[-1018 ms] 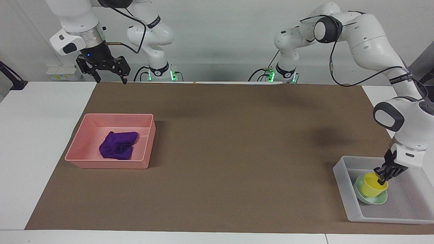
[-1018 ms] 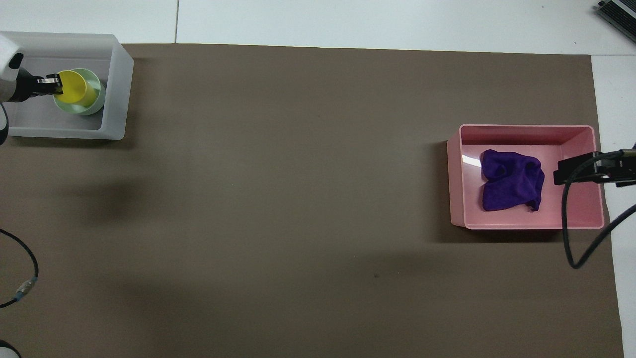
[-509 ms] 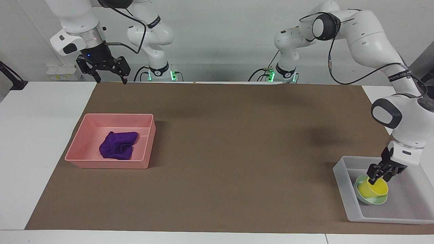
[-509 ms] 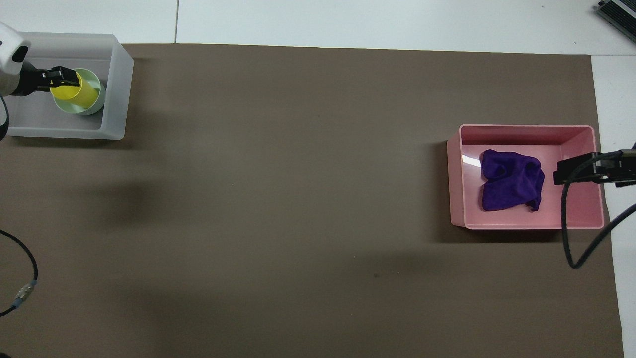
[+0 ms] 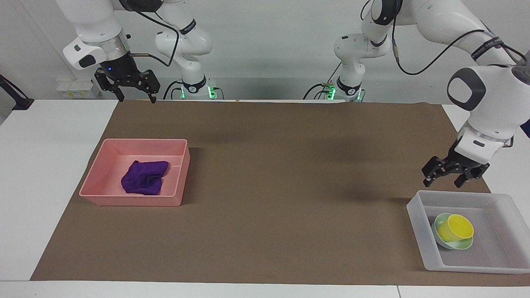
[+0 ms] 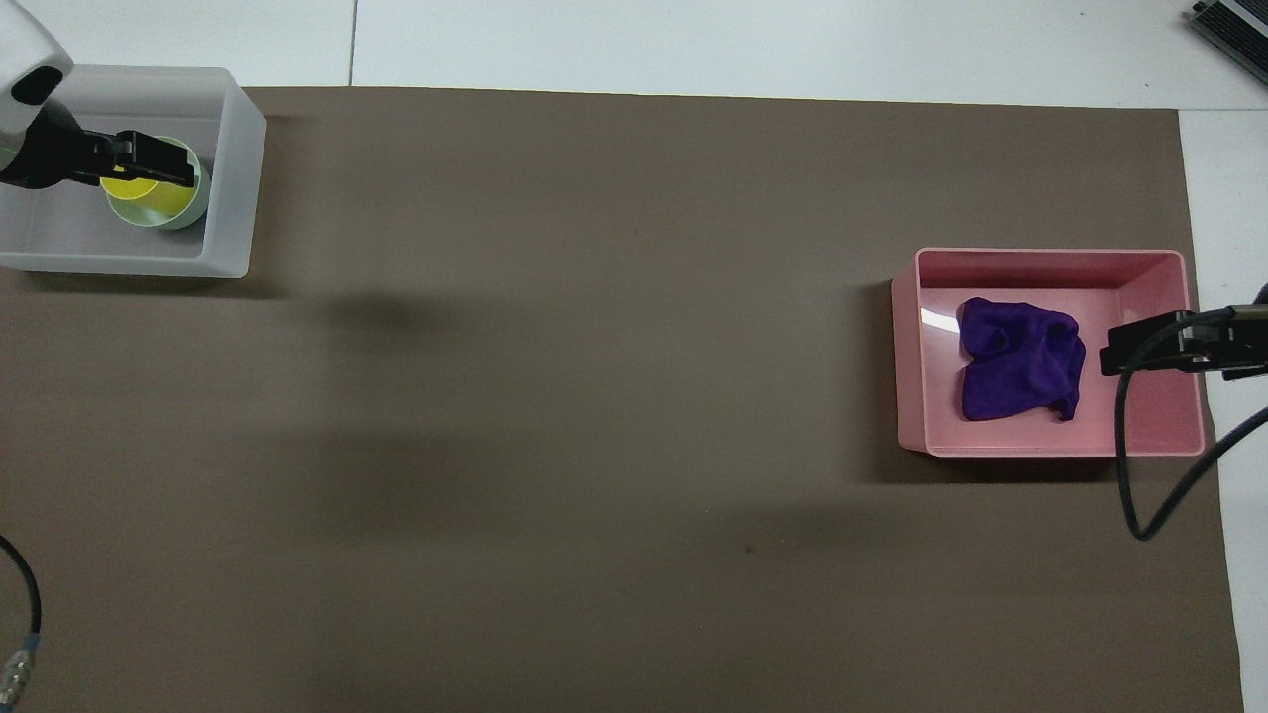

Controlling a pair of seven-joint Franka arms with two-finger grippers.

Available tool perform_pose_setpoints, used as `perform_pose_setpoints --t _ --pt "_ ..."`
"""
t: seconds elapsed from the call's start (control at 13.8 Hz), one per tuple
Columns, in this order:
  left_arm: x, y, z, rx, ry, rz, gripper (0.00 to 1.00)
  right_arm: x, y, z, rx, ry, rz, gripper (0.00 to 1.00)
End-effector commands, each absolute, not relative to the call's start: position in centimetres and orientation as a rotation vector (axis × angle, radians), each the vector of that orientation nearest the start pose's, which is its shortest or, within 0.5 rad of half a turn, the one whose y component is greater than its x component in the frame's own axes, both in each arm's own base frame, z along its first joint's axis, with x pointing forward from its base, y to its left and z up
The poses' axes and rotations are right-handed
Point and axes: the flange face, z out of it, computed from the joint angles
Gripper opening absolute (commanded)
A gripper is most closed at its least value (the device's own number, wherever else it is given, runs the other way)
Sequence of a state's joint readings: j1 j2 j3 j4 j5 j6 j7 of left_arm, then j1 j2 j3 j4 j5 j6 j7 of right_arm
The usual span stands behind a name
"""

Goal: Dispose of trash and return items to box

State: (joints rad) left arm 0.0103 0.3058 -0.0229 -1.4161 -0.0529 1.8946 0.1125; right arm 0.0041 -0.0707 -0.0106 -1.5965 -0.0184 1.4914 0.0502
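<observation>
Watching from my desk, I see the purple rag point(image 5: 145, 178) lying in the pink bin point(image 5: 96, 180) toward the right arm's end, with the right gripper point(image 5: 132, 87) waiting high, jaws spread and empty. Farther out, toward the left arm's end, the yellow cup point(image 5: 455, 228) leans tilted in the green bowl point(image 5: 439, 241) inside the grey tray point(image 5: 418, 219); it could roll out if nudged. Over the tray's nearer rim hangs the left gripper point(image 5: 451, 173), fingers apart and empty, and from overhead it hides part of the cup.
</observation>
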Motion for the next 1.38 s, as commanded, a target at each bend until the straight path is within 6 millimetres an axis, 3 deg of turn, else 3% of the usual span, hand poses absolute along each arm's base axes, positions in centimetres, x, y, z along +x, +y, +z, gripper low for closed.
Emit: perform_pose_setpoints --t 0.0,0.22,0.58,1.31 --pt "63.2 -3.7 56.8 -3.164 0.283 -0.201 1.00 51.6 -0.9 64.4 -3.148 0.126 0.036 1.00" --pt "58.7 -7.0 59.2 -3.078 0.398 -0.114 1.00 51.6 -1.3 64.5 -3.149 0.045 0.034 1.00" --pt "55.8 -6.9 60.3 -3.088 0.342 -0.042 1.00 52.1 -0.8 64.7 -3.151 -0.017 -0.034 1.00" --pt "54.2 -6.3 59.7 -3.092 0.323 -0.013 1.00 52.0 -0.7 64.3 -3.151 -0.029 -0.022 1.00"
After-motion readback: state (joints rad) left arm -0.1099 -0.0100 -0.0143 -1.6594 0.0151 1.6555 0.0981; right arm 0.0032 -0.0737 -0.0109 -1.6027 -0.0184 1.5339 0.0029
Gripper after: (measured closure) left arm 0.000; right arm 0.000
